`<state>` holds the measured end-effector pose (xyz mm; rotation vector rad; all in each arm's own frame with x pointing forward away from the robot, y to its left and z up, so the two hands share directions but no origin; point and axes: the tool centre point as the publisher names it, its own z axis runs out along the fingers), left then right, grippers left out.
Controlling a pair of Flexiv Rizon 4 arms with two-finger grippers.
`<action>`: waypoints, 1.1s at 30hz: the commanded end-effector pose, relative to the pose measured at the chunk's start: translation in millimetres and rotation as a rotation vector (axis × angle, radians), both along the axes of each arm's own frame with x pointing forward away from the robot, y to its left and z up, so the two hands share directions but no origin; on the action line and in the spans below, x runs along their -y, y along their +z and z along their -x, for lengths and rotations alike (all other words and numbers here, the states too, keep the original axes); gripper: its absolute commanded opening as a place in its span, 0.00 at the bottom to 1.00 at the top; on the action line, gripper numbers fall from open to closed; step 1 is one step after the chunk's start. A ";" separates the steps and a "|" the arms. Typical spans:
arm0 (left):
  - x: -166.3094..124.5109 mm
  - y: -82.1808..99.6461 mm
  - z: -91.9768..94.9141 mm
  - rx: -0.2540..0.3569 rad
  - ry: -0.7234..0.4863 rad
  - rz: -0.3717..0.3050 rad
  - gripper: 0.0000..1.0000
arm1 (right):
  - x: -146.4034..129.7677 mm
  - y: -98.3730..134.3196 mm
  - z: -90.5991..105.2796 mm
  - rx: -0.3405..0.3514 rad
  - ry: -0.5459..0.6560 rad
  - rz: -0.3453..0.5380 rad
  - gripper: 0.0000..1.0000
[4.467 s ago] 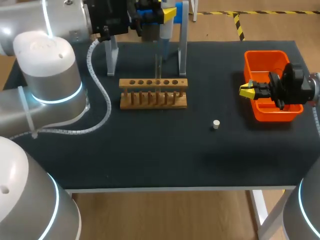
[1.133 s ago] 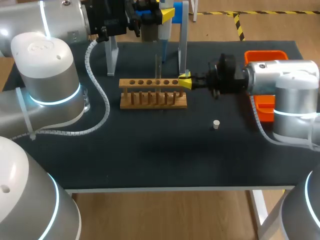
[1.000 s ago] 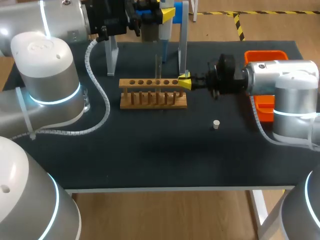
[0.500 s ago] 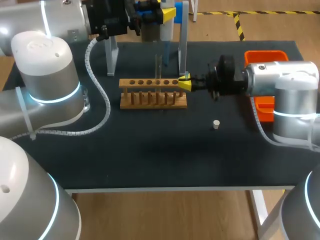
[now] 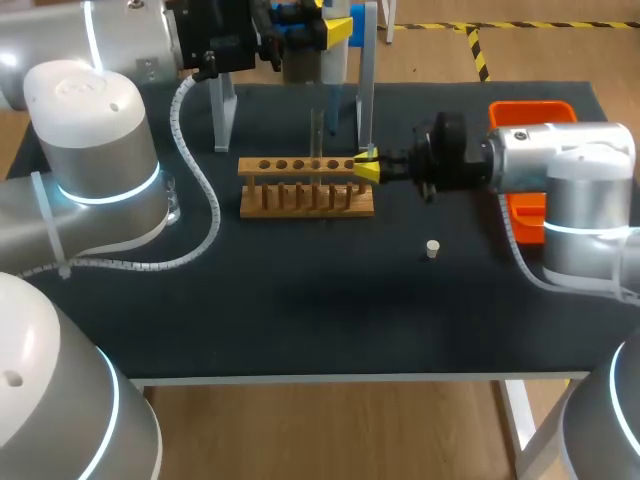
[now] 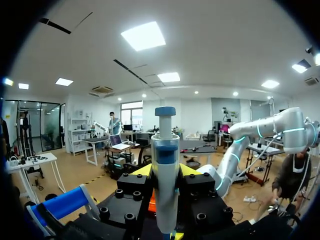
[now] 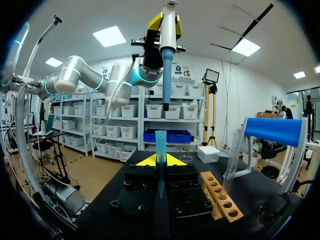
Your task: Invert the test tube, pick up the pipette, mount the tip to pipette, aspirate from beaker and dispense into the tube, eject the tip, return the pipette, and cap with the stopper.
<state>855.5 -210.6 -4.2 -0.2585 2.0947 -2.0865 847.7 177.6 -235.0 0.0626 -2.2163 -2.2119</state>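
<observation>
Right pincer (image 7: pixel 161 161) pinches a blue tip (image 7: pixel 160 142) upright, mouth up, just off the right end of the wooden rack (image 5: pixel 306 186). Left pincer (image 6: pixel 165 172) is clamped on the pipette (image 7: pixel 168 35), which hangs nose down above the tip with a clear gap between them. Step in hand, as I judge it: mounting the tip.

Risks noted:
- From the right wrist view the nose looks slightly off the tip's axis. If the two meet like that, the nose could catch the rim and cock the tip or seat it crooked.
- The tip is gripped only on two sides, so seating pressure could push it down through the fingers.
- The test tube (image 5: pixel 316 130) stands in the rack close by, and a sideways correction could knock it.

Stopper (image 5: pixel 432 248) lies apart on the tabletop (image 5: pixel 300 300), out of the way.
</observation>
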 end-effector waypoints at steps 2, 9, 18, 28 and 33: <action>-0.4 1.0 -1.1 -0.001 -0.004 -0.002 0.00 | -5.5 -1.2 -0.5 0.006 0.001 0.004 0.00; -0.4 1.0 -1.1 -0.001 -0.004 -0.002 0.00 | -15.0 -0.4 -2.0 0.011 0.003 0.002 0.00; -0.4 1.0 -1.1 -0.001 -0.004 -0.002 0.00 | -31.1 3.0 3.2 0.001 0.022 -0.008 0.00; -0.4 1.0 -1.1 -0.001 -0.004 -0.002 0.00 | -40.5 3.3 5.5 -0.032 0.029 -0.019 0.00; -0.4 1.0 -1.1 -0.001 -0.004 -0.002 0.00 | -43.4 2.7 6.3 -0.053 0.029 -0.017 0.00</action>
